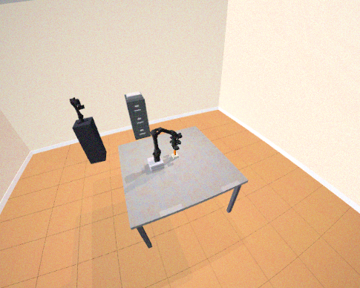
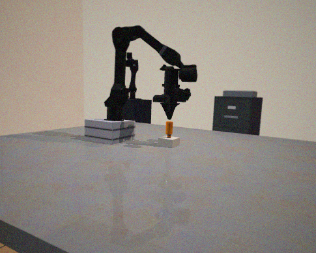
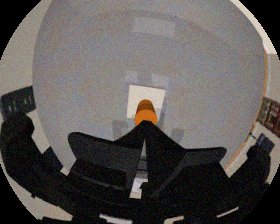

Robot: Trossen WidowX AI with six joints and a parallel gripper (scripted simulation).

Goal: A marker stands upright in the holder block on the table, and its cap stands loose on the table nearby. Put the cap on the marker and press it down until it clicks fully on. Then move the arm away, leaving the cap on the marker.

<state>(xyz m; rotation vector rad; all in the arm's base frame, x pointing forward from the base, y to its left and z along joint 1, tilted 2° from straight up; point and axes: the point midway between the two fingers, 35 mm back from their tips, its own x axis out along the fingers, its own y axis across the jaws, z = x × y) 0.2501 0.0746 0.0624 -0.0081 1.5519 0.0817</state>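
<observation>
Gripper (image 2: 169,117) clenched tight, fingers meeting in one point, holding nothing. In the exterior view it sits at centre frame, pointing straight down, tip just above the orange cap (image 2: 169,128) with a small gap showing between them. Wrist view: closed fingers form a dark wedge in the lower middle, cap (image 3: 145,111) peeking out right past the tip.

Cap sits on top of the marker (image 2: 169,135), only a short dark bit of marker visible under it in the exterior view. Marker upright in the white holder block (image 2: 168,141), just below frame centre. In the wrist view the block (image 3: 147,102) is a pale square around the cap, mid frame. Whether the cap is fully seated cannot be told.

Arm (image 2: 143,36) arcs from upper left of centre down to the gripper. Its base sits on a white stacked plinth (image 2: 109,130), left of the block, near but apart.

Grey table (image 2: 217,182) fills the lower half of the exterior view. Top view: table (image 1: 196,185) centre frame, arm (image 1: 162,139) near its far edge, cap a tiny orange speck (image 1: 175,151).

Background: dark filing cabinet (image 2: 237,112) right of centre against the wall; black pedestal (image 1: 89,139) with a dark device on top, left of centre in the top view.
</observation>
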